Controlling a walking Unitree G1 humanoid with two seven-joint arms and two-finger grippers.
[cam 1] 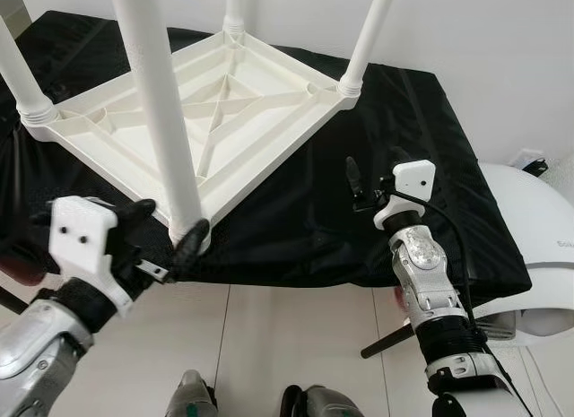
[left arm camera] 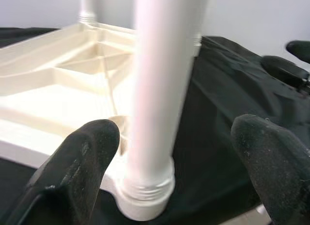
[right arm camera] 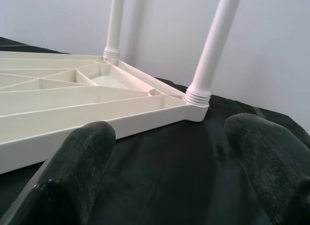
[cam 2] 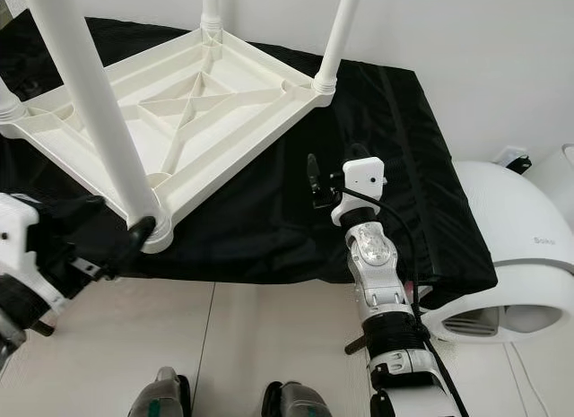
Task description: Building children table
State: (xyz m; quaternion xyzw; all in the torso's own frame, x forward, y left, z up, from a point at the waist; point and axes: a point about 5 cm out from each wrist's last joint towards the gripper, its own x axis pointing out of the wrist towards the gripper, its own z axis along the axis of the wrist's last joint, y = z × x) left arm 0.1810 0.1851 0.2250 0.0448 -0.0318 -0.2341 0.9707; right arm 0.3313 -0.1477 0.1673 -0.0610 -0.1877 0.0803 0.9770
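Observation:
A white plastic children's table [cam 1: 235, 121] lies upside down on a black cloth [cam 1: 421, 139], its legs standing up from the corners. My left gripper [cam 1: 170, 224] is open at the near corner. Its two fingers are short of the nearest leg [cam 1: 161, 121], and the left wrist view shows gaps on both sides of that leg [left arm camera: 160, 89]. My right gripper [cam 1: 377, 170] is open above bare cloth, to the right of the table. In the right wrist view its fingers [right arm camera: 82, 157] frame the table's right corner leg [right arm camera: 213, 46] from a distance.
A white rounded appliance [cam 1: 529, 247] stands on the floor at the right, close to my right arm. A white wall runs behind the cloth-covered surface. My feet [cam 1: 193, 395] stand on the pale tiled floor just before the surface's front edge.

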